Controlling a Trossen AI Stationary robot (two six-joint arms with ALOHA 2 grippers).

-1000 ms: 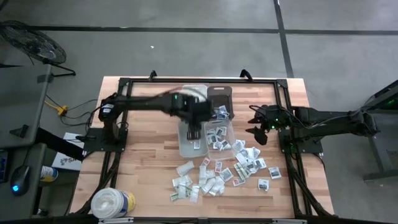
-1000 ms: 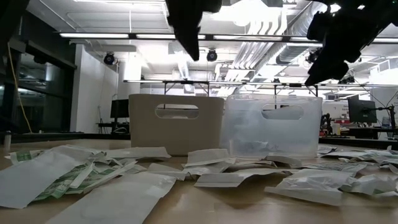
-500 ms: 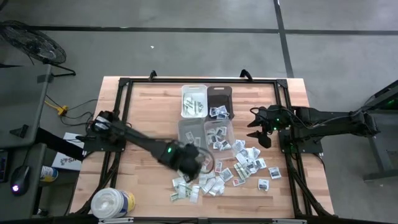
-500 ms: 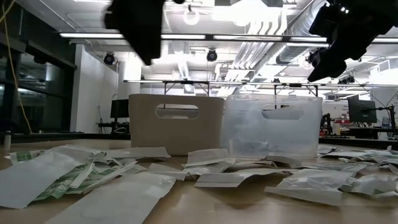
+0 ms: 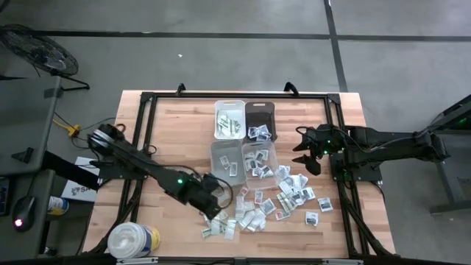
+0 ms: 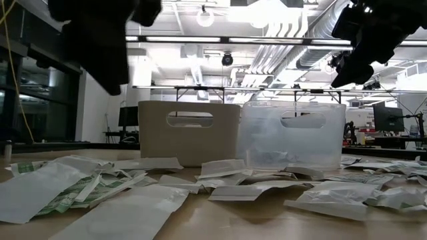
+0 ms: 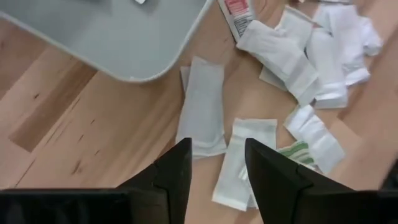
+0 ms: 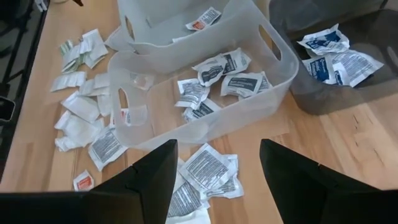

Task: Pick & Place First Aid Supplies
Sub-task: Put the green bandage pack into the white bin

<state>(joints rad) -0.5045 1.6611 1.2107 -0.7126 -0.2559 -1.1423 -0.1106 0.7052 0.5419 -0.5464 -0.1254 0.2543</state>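
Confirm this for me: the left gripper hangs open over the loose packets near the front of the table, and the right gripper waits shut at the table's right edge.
One part is wrong: the right gripper is open, not shut. The right wrist view shows its two fingers standing wide apart, with nothing between them. The rest holds: the left gripper hangs open over the loose packets near the front of the table, and the right one waits at the table's right edge.

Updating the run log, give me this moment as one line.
left gripper: open, empty, over loose packets near the gray bin | right gripper: open, empty, waiting at the table's right side | bins partly filled
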